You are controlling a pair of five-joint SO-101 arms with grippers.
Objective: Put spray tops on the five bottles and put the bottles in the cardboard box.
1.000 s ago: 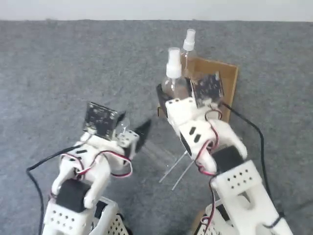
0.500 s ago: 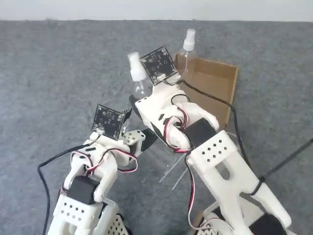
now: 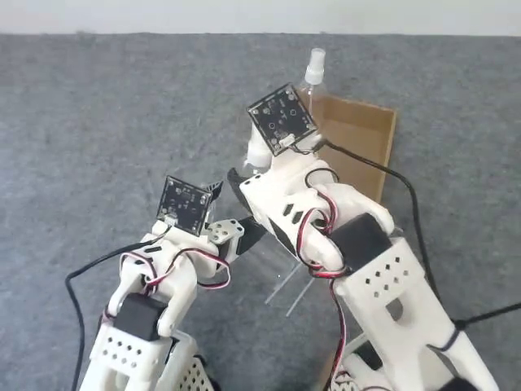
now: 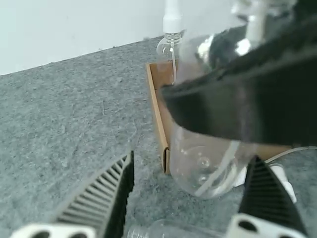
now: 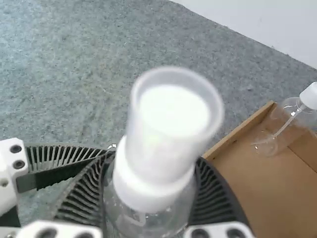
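**Jaws: right pinching a capped bottle, left spread wide**

We see the right gripper [image 5: 148,208] pinching a clear bottle [image 4: 205,168]. Its ribbed fingers [image 5: 79,198] press against both sides just below the neck, and a white spray top [image 5: 168,119] sits on that bottle. The bottle is held just beside the left wall of the cardboard box [image 3: 362,134]. Our left gripper [image 4: 192,168] has its jaws spread, and the held bottle sits ahead of the gap between them. A second bottle [image 3: 314,67], also capped, stands at the box's far corner. Another uncapped bottle [image 4: 158,230] lies on the grey carpeted table [image 3: 98,122] under the left gripper, with two thin tubes [image 3: 293,285] near it.
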